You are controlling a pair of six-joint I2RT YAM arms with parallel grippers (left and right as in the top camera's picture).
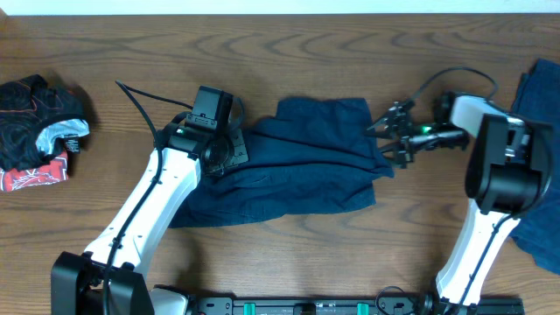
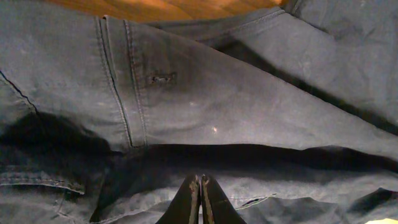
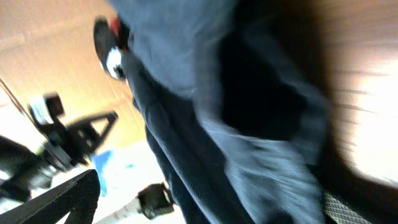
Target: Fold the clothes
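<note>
**Both arms at the shorts, one clamped and one wide open**

My left arm [image 1: 149, 210] runs up from the near-left corner on a diagonal, with the wrist over the left end of the navy shorts [image 1: 302, 171]. They lie spread and rumpled in the middle of the table [image 1: 350, 52]. My left gripper [image 2: 200, 200] is clenched, fingertips pressed together some way above the table. From my wrist view I can't tell whether a fold is actually pinched between them. Just ahead of the tips I see a stitched seam and a small buttonhole [image 2: 161, 79], with a strip of bare wood past the far hem.

My right arm [image 1: 490, 175] comes up from the near-right side and bends left. My right gripper [image 1: 392, 138] sits just beside the right edge of the shorts, jaws spread wide and holding nothing. That wrist view is badly blurred, with dark blue cloth running through the middle and table on both sides.

As for room, there's open wood along the whole far side and a band in front of the shorts, between the near hem and my base rail [image 1: 306, 306].

Over on the far left, well apart from the shorts, there's a black, red and white bundle [image 1: 39, 131]. Another blue piece [image 1: 541, 105] lies along the right edge, partly behind my right arm. Nothing lies between the shorts and either one.
</note>
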